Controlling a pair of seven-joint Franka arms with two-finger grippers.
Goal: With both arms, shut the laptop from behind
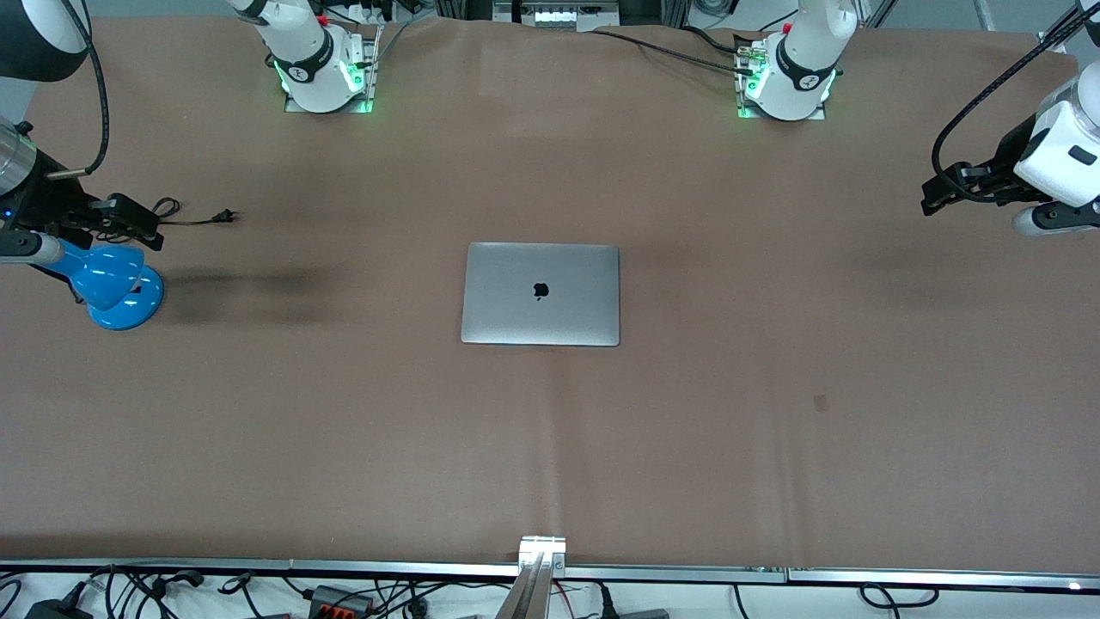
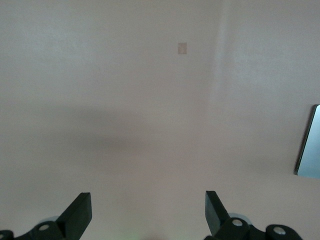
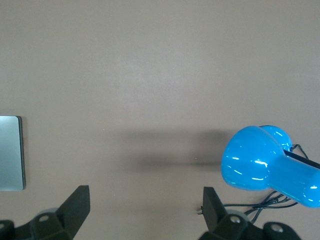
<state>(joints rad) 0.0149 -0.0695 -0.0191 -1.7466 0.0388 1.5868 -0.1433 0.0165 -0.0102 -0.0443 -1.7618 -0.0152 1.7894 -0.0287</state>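
Note:
The silver-grey laptop (image 1: 540, 294) lies shut in the middle of the table, lid down with the black apple logo facing up. Its edge shows in the left wrist view (image 2: 310, 142) and in the right wrist view (image 3: 11, 152). My left gripper (image 1: 935, 193) hangs open and empty over bare table at the left arm's end, well apart from the laptop; its jaws also show in the left wrist view (image 2: 147, 210). My right gripper (image 1: 142, 228) hangs open and empty at the right arm's end, above the blue lamp; its jaws also show in the right wrist view (image 3: 145, 207).
A blue desk lamp (image 1: 116, 288) stands at the right arm's end of the table and shows in the right wrist view (image 3: 260, 165). Its black cord and plug (image 1: 225, 216) lie on the brown table cover (image 1: 773, 430). A metal clamp (image 1: 541, 550) sits at the table edge nearest the camera.

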